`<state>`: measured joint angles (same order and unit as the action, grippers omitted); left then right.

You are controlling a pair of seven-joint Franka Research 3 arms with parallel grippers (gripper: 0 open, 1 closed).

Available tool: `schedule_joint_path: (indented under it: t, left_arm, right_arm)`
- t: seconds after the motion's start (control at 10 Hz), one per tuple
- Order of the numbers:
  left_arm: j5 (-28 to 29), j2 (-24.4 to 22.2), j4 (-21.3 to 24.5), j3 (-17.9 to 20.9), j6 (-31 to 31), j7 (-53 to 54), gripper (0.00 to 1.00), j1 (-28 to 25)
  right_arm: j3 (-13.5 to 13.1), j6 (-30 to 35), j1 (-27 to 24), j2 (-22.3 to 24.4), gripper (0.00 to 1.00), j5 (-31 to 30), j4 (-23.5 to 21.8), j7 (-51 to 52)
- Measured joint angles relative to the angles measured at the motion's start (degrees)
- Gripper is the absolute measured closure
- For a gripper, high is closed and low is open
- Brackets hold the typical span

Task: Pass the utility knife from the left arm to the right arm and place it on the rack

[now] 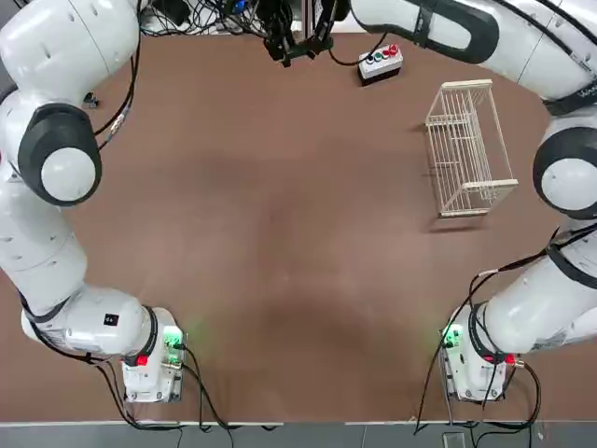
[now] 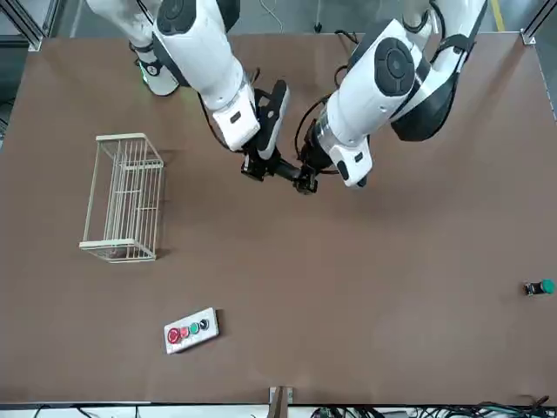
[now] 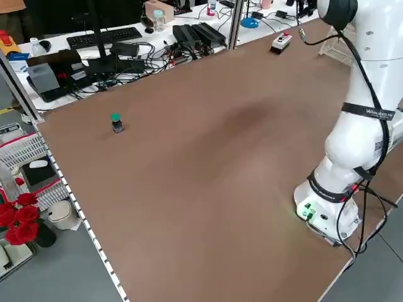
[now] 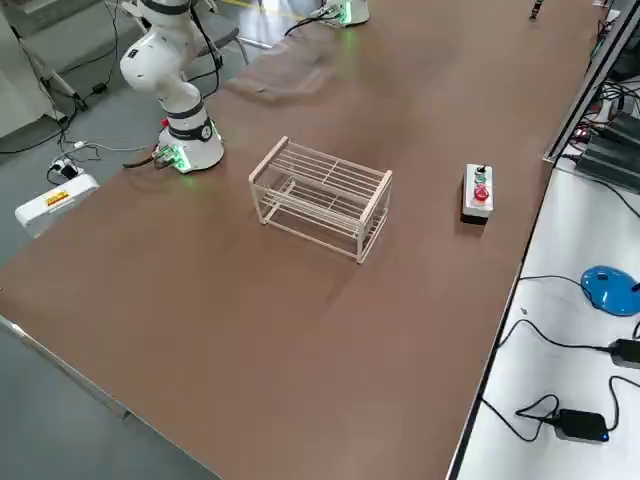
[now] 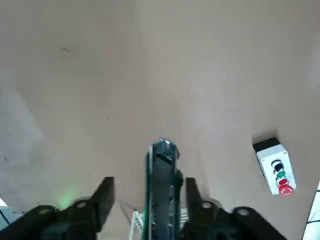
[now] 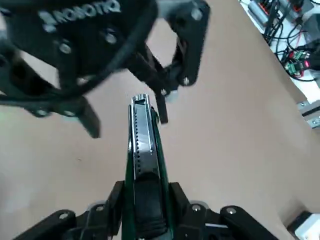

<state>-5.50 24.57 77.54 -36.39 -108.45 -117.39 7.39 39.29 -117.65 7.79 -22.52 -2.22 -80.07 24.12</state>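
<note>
Two grippers meet above the middle of the table, and the utility knife (image 2: 280, 169) hangs between them, lifted clear of the brown surface; the right gripper (image 6: 145, 200) has its fingers pressed on the two sides of the knife's dark body, so the knife is clamped there and points away from that wrist toward the other hand; the left gripper (image 5: 147, 192) has its fingers spread, with a visible gap on each side of the knife's green-black tip, so it has let go and touches the knife on neither side, as far as the left wrist view shows. I judge that this is the handover itself: the knife is held level between the hands so that each one can take a different end, and the weight is now on the right gripper alone.

Further out, the white wire rack (image 2: 124, 198) stands on the table on the robot's right side, well apart from the knife and with nothing in it; a grey box with coloured buttons (image 2: 191, 330) lies on the far side of the rack from the robot; a small green-topped knob (image 2: 540, 287) stands alone near the table edge on the robot's left.
</note>
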Motion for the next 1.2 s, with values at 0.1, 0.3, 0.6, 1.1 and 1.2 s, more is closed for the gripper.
schedule_joint_path:
  t: [0.1, 0.3, 0.6, 1.1, 1.2]
  left_arm:
    - [0.00, 0.00, -0.12, 0.02, 0.01, 0.00, 0.13, -0.30]
    - [0.03, -0.66, -0.55, 0.07, 0.61, 0.01, 0.00, -1.57]
    - [0.04, -3.63, -0.75, 0.09, 7.90, 5.78, 0.00, -6.54]
    - [2.93, -6.36, -0.67, 0.34, 15.08, 24.54, 0.00, -17.71]
    - [4.24, -6.43, -0.66, 0.36, 16.21, 28.17, 0.00, -19.75]
  right_arm:
    - [-0.03, 0.00, -0.34, 0.00, 0.58, 0.00, 0.03, -0.04]
    - [-0.08, 0.74, -1.19, 0.00, 0.58, 0.06, 0.12, -0.64]
    - [-0.92, 8.44, -3.59, 0.95, 0.58, 0.09, 1.08, -8.54]
    - [-11.23, 20.86, -4.28, 8.00, 0.58, 0.16, 1.11, -15.42]
    - [-13.94, 22.10, -4.29, 10.35, 0.58, 0.21, -0.32, -15.64]
